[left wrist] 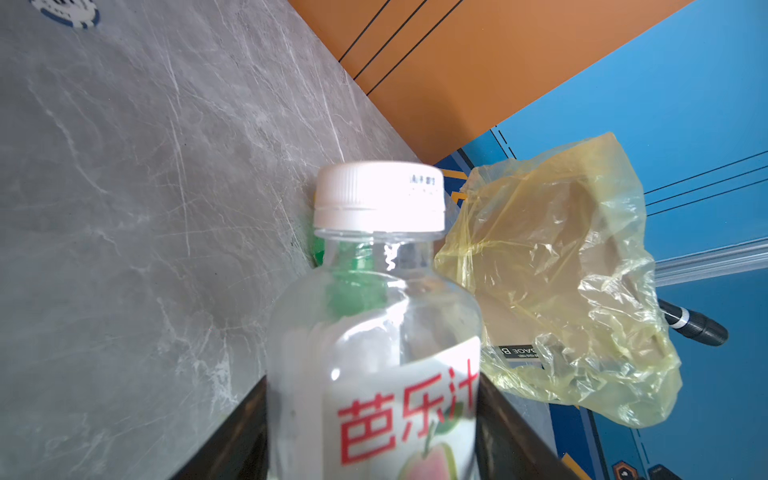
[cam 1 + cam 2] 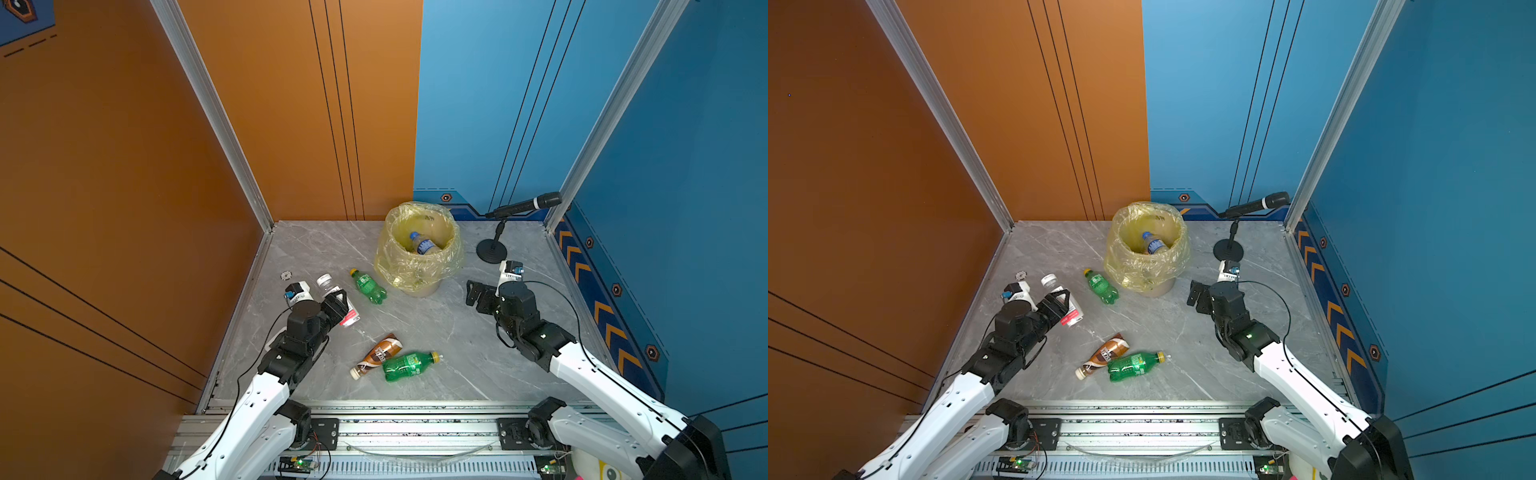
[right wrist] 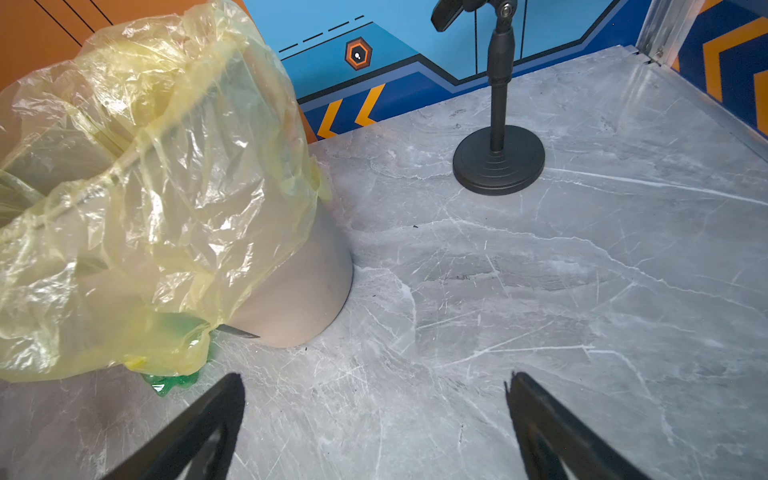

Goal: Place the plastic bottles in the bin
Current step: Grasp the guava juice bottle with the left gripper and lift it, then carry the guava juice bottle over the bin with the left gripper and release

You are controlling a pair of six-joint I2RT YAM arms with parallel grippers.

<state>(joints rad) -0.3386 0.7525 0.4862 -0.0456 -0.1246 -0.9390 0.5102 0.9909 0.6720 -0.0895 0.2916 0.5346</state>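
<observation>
Ahead-right of my left gripper (image 2: 338, 296), which grips the white-capped bottle (image 1: 374, 324) cap-forward, stands the bin (image 2: 415, 276); right gripper (image 3: 374, 384) spread wide, empty.

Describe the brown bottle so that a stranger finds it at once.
Start at the yellow-bagged bin at the back of the table. Come forward to where two bottles lie side by side. It is the brown-and-white sleeved bottle with a pale cap; its neighbour is the green bottle.
</observation>
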